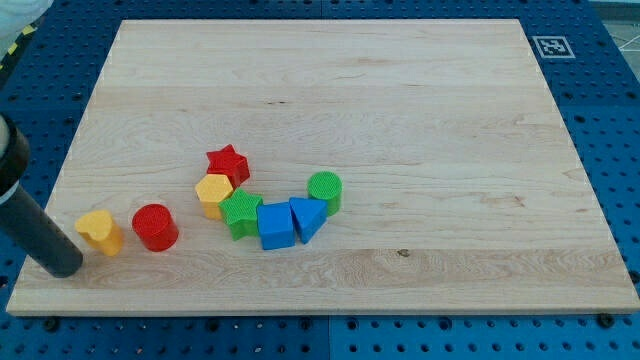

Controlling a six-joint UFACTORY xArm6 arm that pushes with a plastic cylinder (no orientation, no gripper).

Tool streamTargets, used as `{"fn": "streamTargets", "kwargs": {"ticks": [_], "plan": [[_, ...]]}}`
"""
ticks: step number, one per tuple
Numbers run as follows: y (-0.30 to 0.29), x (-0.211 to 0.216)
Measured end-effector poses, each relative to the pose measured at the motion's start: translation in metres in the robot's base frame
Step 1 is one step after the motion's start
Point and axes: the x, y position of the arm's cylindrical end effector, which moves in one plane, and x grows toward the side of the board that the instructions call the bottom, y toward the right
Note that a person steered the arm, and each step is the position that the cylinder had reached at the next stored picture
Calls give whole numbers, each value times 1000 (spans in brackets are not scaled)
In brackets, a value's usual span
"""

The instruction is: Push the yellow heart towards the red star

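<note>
The yellow heart (100, 231) lies near the board's lower left. My tip (64, 268) is just to the heart's lower left, a small gap apart. The red star (228, 163) sits up and to the view's right of the heart, at the top of a cluster. A red cylinder (155, 226) stands between the heart and the cluster.
The cluster holds a yellow hexagon (214, 193), a green star (241, 213), a blue cube (275, 225), a blue triangle (308, 217) and a green cylinder (324, 190). The wooden board (400, 100) lies on a blue pegboard; a marker tag (551, 46) is at the top right.
</note>
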Motion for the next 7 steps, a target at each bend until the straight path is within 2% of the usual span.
{"fn": "streamTargets", "kwargs": {"ticks": [2,4,7], "plan": [[18,-14],[29,-51],[76,-105]]}}
